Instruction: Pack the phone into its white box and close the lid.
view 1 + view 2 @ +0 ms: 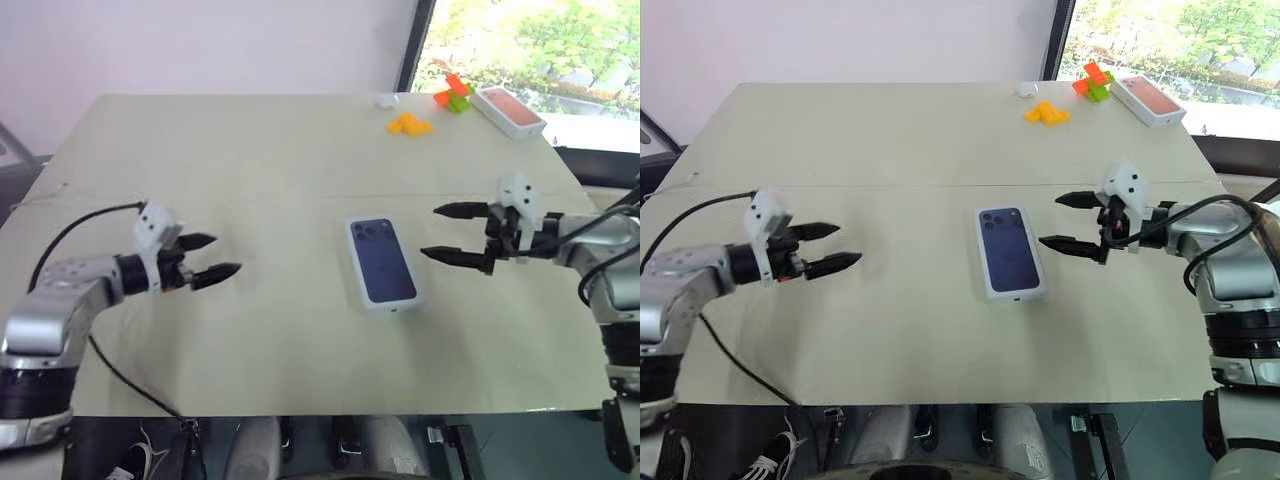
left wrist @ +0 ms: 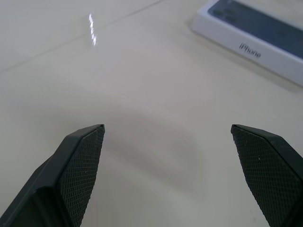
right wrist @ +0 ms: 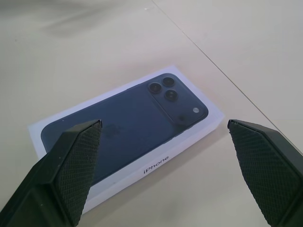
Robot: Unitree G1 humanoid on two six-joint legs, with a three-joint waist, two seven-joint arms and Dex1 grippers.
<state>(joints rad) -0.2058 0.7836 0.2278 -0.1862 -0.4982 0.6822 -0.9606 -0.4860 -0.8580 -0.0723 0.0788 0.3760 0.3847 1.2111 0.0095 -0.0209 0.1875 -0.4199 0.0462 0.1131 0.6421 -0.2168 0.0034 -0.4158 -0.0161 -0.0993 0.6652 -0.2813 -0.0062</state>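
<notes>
While the lid (image 1: 381, 262) lies flat near the middle of the pale desk (image 1: 250, 150), printed phone picture facing up, both hands hang clear of it on either side. Its white sides reach down to the desk surface all round, so the white box beneath cannot be told apart from it, and the phone itself is hidden if it is inside. In the right wrist view the lid's top shows three camera lenses in a square bump at one corner, and the long white side carries grey lettering. To the robot's left, the left hand (image 1: 205, 260) hovers well apart from the lid, its two black fingers spread wide with nothing between them, pointing across toward the middle of the desk. On the other side, the right hand (image 1: 455, 232) is nearer the lid but not touching it, fingers likewise parted wide and gripping nothing, aimed back toward the lid. At the far edge of the desk, by the window, sit a white box with an orange-red top (image 1: 508, 110), some orange blocks (image 1: 409, 124), a red and green block cluster (image 1: 453, 93) and a small white object (image 1: 386, 100).
</notes>
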